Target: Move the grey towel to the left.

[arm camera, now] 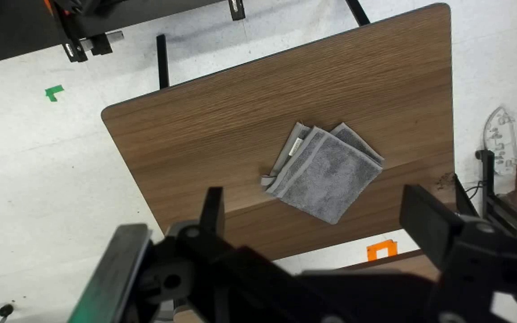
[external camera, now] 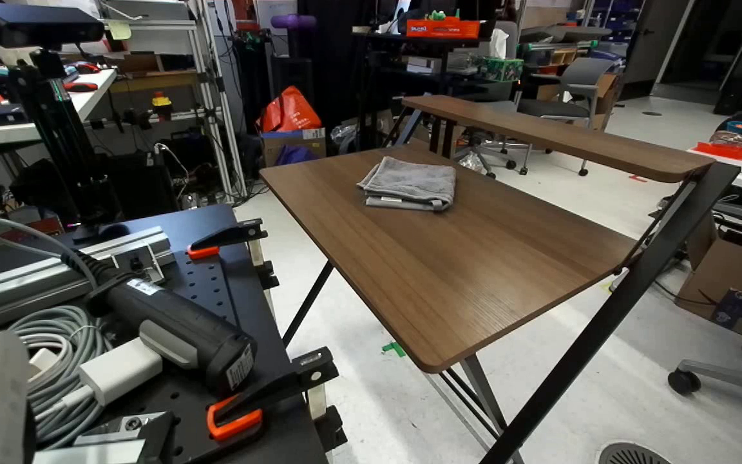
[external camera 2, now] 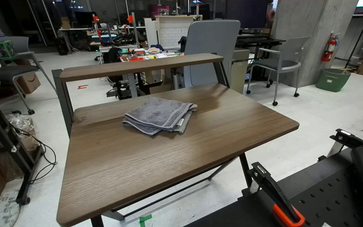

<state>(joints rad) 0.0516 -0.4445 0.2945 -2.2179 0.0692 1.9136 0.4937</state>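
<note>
The grey towel (arm camera: 330, 175) lies folded and flat on the brown tabletop (arm camera: 186, 134), with a white tag and a loop along one edge. It also shows in both exterior views (external camera: 411, 182) (external camera 2: 159, 114). In the wrist view my gripper (arm camera: 313, 190) is wide open, one finger on each side of the picture, with nothing between the pads. It is high above the table, apart from the towel, which appears between and beyond the fingertips. The gripper does not show in the exterior views.
A raised brown shelf (external camera 2: 143, 65) on black legs runs along one long side of the tabletop. A black perforated bench (external camera: 197, 283) with orange-handled clamps (external camera: 236, 419), cables and a black handheld tool (external camera: 178, 322) stands beside the table, separated by a strip of floor.
</note>
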